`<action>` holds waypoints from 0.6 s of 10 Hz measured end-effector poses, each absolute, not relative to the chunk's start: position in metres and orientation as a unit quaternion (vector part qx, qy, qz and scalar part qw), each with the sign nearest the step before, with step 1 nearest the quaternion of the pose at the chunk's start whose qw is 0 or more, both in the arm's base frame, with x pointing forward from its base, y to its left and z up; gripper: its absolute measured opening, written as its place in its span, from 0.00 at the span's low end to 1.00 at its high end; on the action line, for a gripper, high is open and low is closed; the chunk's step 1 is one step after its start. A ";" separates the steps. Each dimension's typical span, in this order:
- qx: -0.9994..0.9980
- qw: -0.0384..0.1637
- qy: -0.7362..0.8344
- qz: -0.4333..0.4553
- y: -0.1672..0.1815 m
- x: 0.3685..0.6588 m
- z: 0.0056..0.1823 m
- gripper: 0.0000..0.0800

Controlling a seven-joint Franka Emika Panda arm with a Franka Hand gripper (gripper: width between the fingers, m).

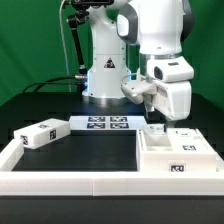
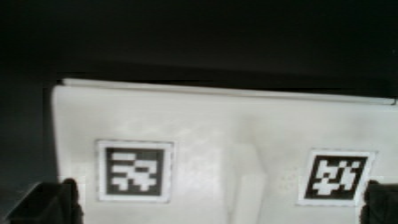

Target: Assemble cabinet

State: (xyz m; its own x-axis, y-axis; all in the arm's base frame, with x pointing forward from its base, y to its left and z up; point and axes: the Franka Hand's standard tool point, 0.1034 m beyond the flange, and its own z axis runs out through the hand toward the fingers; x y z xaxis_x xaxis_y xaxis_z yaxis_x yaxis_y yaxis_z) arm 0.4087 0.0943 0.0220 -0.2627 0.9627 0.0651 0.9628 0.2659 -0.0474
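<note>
Fingers (image 2: 50,205) wide, empty, over large white boxy plastic cabinet body (image 1: 178,155).
Small white tagged block (image 1: 40,133) well aside of fingers on bench (image 1: 100,150); body just beneath them. Risk: off-centre descent clips a wall, shoves body.

Backdrop: plain green wall or curtain (image 1: 30,45), spanning the whole rear.
Flat matt black worktop (image 1: 95,150), lying under even light.
Low white border rail (image 1: 70,184), running along the near edge and up the exterior view's left.
Marker board (image 1: 105,123), lying flat mid-worktop.
Thin black cable (image 1: 45,86), trailing along the rear at the exterior view's left.
</note>
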 end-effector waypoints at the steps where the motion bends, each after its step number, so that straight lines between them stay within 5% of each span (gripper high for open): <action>1: -0.608 0.045 -0.793 0.002 0.094 0.406 0.017 1.00; 3: -0.612 0.047 -0.790 0.003 0.094 0.405 0.016 1.00; 6: -0.614 0.048 -0.788 0.004 0.093 0.404 0.015 0.50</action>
State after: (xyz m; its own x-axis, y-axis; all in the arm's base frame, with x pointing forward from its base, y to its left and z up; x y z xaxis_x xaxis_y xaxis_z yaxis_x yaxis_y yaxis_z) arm 0.4040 0.0926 0.0147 -0.2417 0.9677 0.0710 0.9670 0.2463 -0.0650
